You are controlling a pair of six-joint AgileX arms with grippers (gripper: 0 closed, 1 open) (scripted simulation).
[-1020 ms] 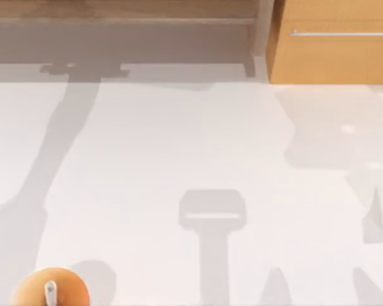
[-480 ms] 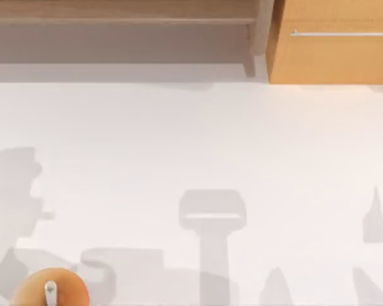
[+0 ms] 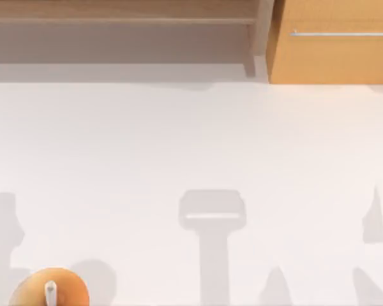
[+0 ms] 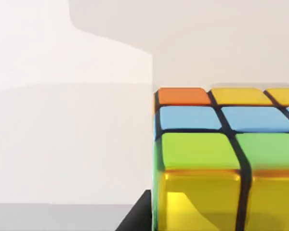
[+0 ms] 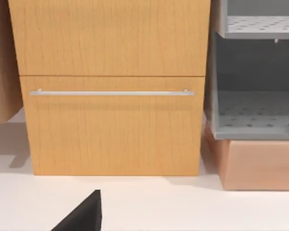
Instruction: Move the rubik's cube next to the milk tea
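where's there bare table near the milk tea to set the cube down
The table is bare to the right of the milk tea and all the way back to the wooden cabinet and shelf. The tight spot is the tea's own corner, at the near left edge. The cube fills the lower right of the left wrist view up close.

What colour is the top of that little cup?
Orange-tan, the cup, best seen in the top view.

Rubik's cube (image 4: 221, 159): glossy plastic (reflective yellow face); counter (image 3: 191, 146): smooth matt white; cabinet (image 5: 111, 86): wood grain, metal handle (image 5: 111, 93)
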